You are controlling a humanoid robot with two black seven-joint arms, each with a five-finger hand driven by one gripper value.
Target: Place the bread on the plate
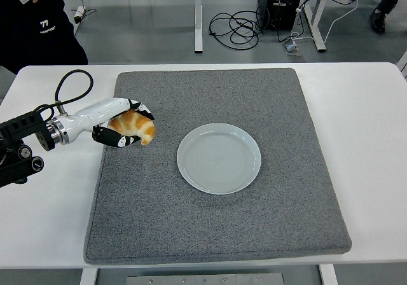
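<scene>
1. Presently, the left hand has its fingers curled round the bread, some over its top and some beneath.
2. Bread sits in that grasp above the grey mat, near its left edge.
3. Plate lies to the right of the bread, apart from it, on the mat on the table.

there is a single view, the head camera, set high on the robot's side and looking forward and down over the white table. the table's near edge runs along the bottom of the frame, well below the left hand, which comes in from the left edge. the whole grey mat, to the right of the hand, fits in frame, so the camera stands well back. beyond the hand, the floor, cables and a person show at the top.
</scene>
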